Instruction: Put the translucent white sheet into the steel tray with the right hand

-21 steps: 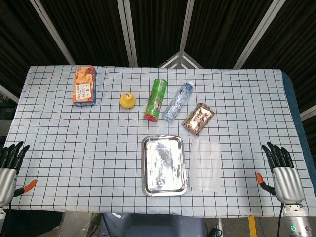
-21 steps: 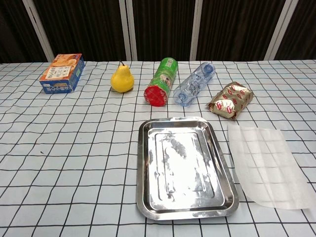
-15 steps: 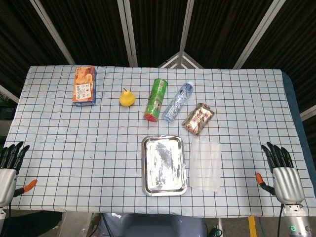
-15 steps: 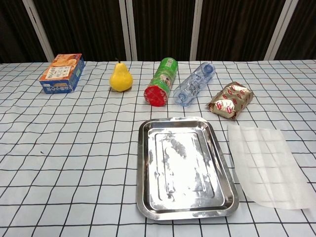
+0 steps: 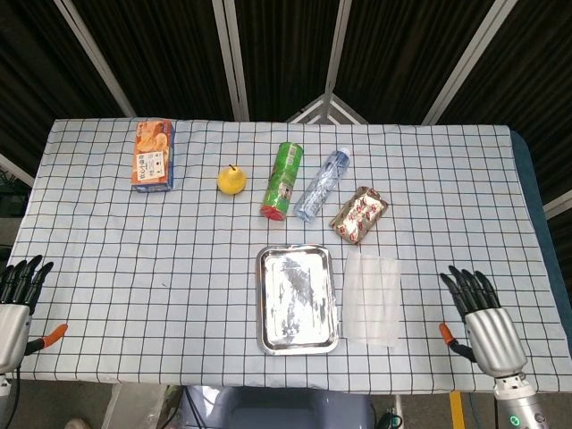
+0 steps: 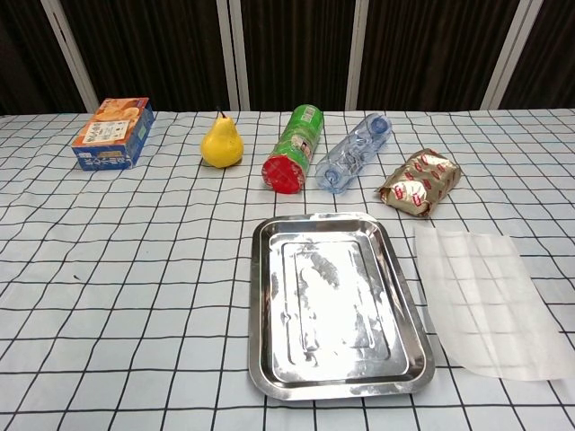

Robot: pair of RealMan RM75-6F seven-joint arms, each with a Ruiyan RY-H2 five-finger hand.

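Note:
The translucent white sheet (image 5: 372, 297) (image 6: 490, 301) lies flat on the checked cloth, just right of the steel tray (image 5: 266, 304) (image 6: 259, 305), which has nothing in it. My right hand (image 5: 480, 322) hovers at the table's front right edge, fingers spread, holding nothing, well right of the sheet. My left hand (image 5: 16, 299) sits at the front left edge, fingers apart and holding nothing. Neither hand shows in the chest view.
Along the back lie a cracker box (image 5: 152, 154), a yellow pear (image 5: 231, 180), a green can on its side (image 5: 283, 180), a clear bottle (image 5: 321, 184) and a foil snack pack (image 5: 358, 214).
My right hand has shifted left and slightly nearer, towards the sheet. The left hand, sheet and tray stay put.

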